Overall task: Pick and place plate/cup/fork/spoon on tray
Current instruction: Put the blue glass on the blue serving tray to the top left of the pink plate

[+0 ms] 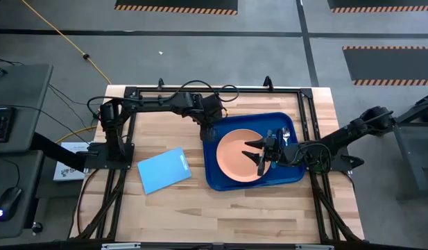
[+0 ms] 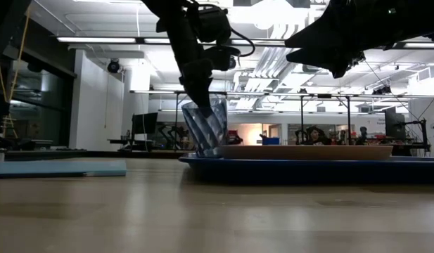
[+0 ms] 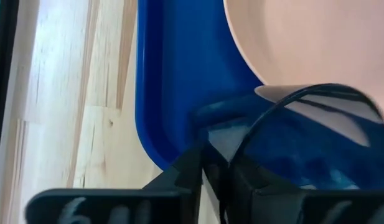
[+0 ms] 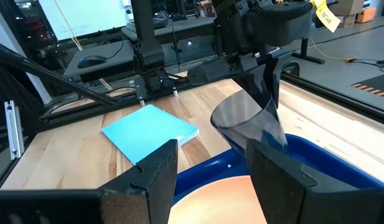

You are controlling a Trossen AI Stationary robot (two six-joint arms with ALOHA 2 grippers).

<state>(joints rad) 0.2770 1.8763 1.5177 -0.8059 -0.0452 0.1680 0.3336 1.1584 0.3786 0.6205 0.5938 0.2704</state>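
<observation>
The dark blue tray (image 1: 290, 173) lies right of the table's middle, with the peach-orange plate (image 1: 234, 156) flat on its left half. The see-through dark grey cup (image 2: 206, 128) is at the tray's far left corner, tilted; my left gripper (image 1: 208, 130) is shut on it from above. My right gripper (image 1: 256, 157) hovers open and empty over the plate's right part; its two fingers (image 4: 155, 177) show wide apart. The fork (image 1: 286, 133) lies on the tray near its far right corner. I cannot make out the spoon. My left gripper holds the cup by its wall at the rim (image 4: 266, 106), one finger (image 4: 271, 74) seemingly inside and one outside. The fingers come from above, pointing down. The cup is tilted over the tray's far left corner; whether its base (image 2: 211, 150) rests on the tray, I cannot tell.
A light-blue flat sheet (image 1: 164, 171) lies on the wood left of the tray. A black frame (image 1: 214, 90) runs round the table's edges. Bare wood lies at the near side of the table.
</observation>
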